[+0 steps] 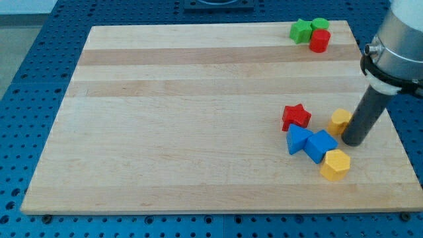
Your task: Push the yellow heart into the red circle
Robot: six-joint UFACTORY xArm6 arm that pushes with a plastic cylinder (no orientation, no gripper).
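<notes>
The yellow heart (340,121) lies near the view's right edge of the wooden board (198,132), partly hidden by my rod. My tip (353,141) rests just to the right of it, touching or nearly touching. The red circle (320,41), a short red cylinder, stands at the board's top right corner, far above the heart.
A green star (301,30) and a green cylinder (320,25) sit beside the red circle. A red star (296,117), two blue blocks (299,139) (321,145) and a yellow hexagon (334,164) cluster left of and below my tip.
</notes>
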